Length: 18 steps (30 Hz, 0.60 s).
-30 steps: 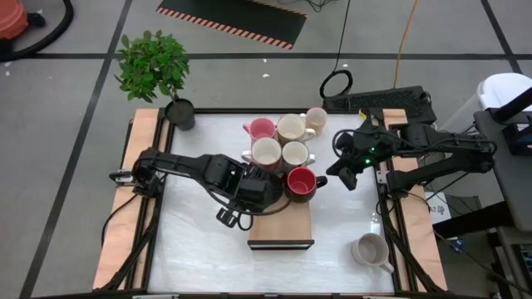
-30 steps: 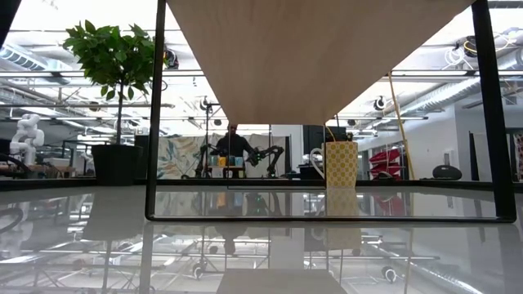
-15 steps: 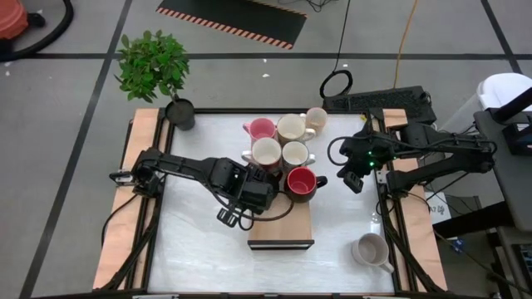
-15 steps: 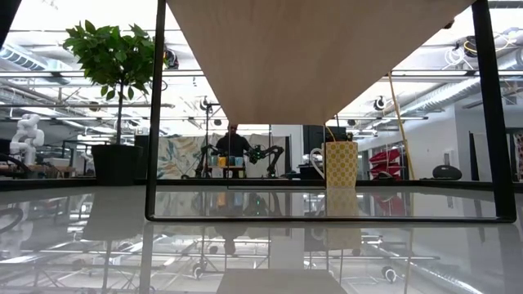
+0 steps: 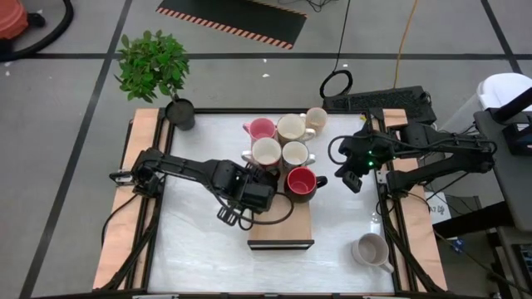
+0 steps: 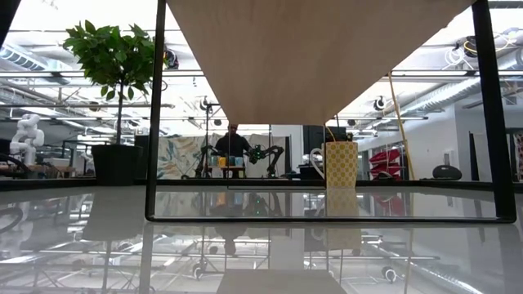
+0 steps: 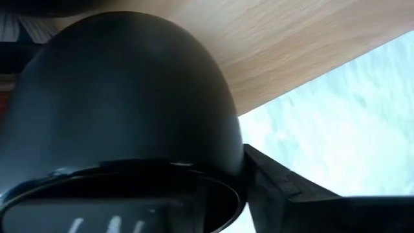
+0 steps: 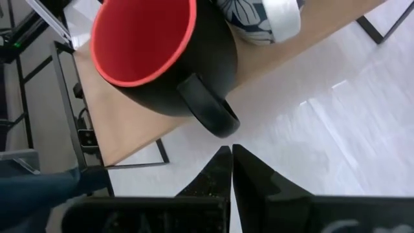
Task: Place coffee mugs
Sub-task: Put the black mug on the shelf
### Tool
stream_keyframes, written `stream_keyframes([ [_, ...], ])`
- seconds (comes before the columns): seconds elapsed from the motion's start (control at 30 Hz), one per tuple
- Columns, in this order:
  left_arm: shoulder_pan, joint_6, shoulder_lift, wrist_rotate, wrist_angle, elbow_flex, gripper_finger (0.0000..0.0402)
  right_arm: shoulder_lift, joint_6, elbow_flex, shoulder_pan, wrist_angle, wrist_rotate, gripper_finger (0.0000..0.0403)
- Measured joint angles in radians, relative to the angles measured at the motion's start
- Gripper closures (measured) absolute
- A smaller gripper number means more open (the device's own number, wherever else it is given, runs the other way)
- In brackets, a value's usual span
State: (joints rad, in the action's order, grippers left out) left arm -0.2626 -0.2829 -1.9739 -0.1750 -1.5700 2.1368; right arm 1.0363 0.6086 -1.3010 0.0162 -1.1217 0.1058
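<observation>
A wooden stand [image 5: 283, 224] at the table's middle carries a pink mug [image 5: 261, 129], several cream and white mugs [image 5: 291, 127] and a black mug with a red inside [image 5: 301, 181], which also shows in the right wrist view [image 8: 149, 52]. My left gripper [image 5: 252, 193] is over the stand's left part, opening at a black mug [image 7: 123, 97] that fills its wrist view. My right gripper [image 5: 349, 176] is shut and empty, just right of the red-lined mug's handle [image 8: 207, 110]. Another cream mug [image 5: 370, 249] stands on the table at the near right. My left gripper is letting go of the black mug's rim [image 7: 226, 194], with one finger [image 7: 284, 188] along the outside of the wall. The other finger is hidden by the mug. The mug's rounded body points away from the wrist, over the wooden stand [image 7: 291, 45]; I cannot tell whether it rests on the stand.
A potted plant [image 5: 180, 114] stands at the table's far left corner. The stand's metal legs [image 6: 155, 122] rise from the white table top [image 5: 199, 241]. A patterned mug [image 6: 341, 163] shows under the stand in the low view. There is free table at the near left.
My right gripper has drawn back a little from the red-lined mug toward the table's right edge. My left gripper has barely moved over the stand.
</observation>
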Motion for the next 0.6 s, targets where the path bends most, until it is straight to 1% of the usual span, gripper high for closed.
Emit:
stream_keyframes([
  [0.2,0.0,0.004,0.005,-0.043,0.0,0.0,0.024,0.0,-0.002,0.0,0.0,0.003,0.0,0.0403],
  [0.33,-0.005,-0.001,0.026,-0.08,0.003,-0.001,0.02,0.0,0.001,0.034,0.0,0.02,0.002,0.0403],
  [0.43,-0.009,-0.011,0.038,-0.124,0.0,0.003,0.0186,0.0,0.009,0.079,0.0,0.062,0.045,0.0403],
  [0.53,-0.009,-0.012,0.046,-0.138,0.002,0.003,0.0184,0.0,0.03,0.131,0.0,0.146,0.1,0.0403],
  [0.6,-0.009,-0.01,0.047,-0.143,-0.001,0.004,0.0183,0.0,0.048,0.152,0.0,0.184,0.117,0.0403],
])
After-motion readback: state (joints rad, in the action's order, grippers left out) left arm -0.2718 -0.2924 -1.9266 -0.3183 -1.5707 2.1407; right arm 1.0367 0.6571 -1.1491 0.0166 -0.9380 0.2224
